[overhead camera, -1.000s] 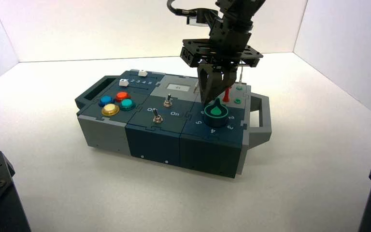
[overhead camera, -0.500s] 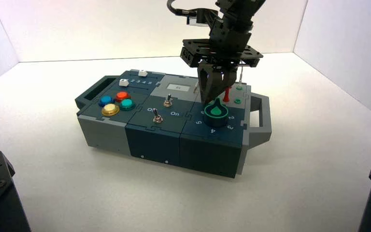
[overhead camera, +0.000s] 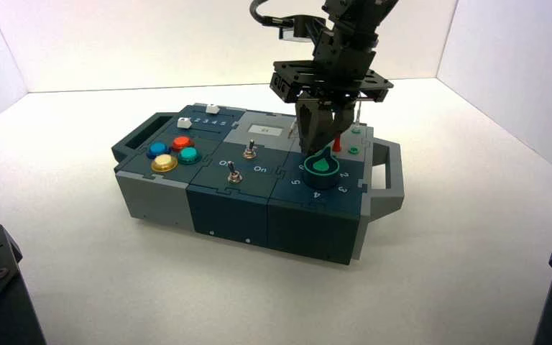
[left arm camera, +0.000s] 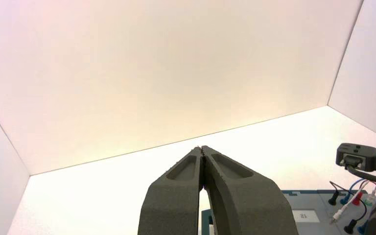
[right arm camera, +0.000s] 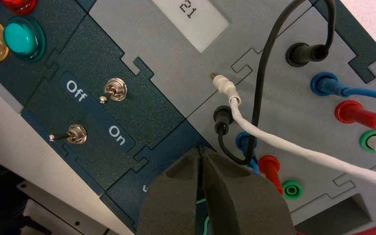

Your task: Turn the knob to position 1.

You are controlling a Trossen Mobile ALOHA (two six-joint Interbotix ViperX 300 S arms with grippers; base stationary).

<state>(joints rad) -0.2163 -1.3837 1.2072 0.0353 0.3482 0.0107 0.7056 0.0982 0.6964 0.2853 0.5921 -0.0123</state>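
one closed right gripper [overhead camera: 321, 144] above the knob [overhead camera: 321, 168].

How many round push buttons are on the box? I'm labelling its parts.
4, clustered at the box's left end: blue button and red button behind, yellow button and teal button in front. None seems hidden.
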